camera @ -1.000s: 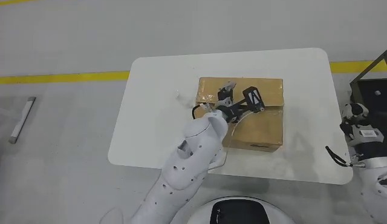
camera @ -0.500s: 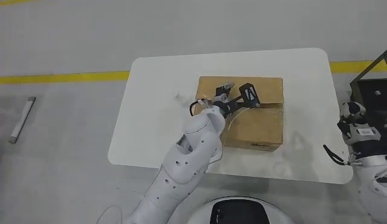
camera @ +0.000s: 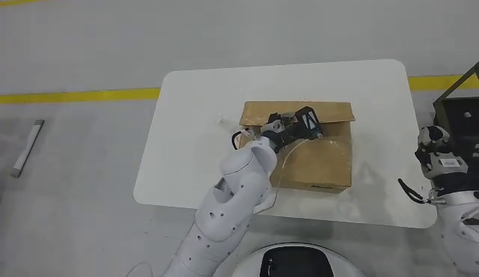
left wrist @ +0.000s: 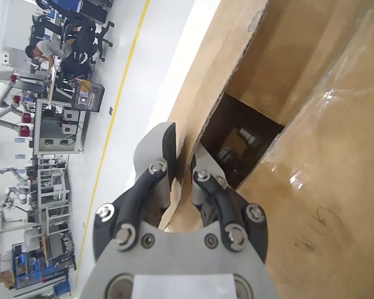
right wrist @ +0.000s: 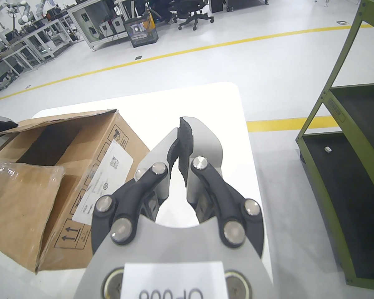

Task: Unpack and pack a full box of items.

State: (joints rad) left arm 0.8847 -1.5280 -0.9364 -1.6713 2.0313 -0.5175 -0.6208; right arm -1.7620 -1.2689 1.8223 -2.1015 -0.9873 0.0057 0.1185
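Clamping my left pincer (left wrist: 181,149) on the raised flap (left wrist: 212,57) of the box (camera: 322,165), which sits on the tabletop (camera: 187,127) directly beneath it, I judge unpacking only begun; next I should swing that flap outward, clear of the items (left wrist: 237,150) inside.

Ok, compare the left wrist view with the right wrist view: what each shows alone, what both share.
Left wrist alone: small items inside the dark opening. Right wrist alone: the right gripper, shut and empty; an olive-green metal cart; the white printed label on the box's side. Both: the brown cardboard box, with the left gripper shut on its raised flap.
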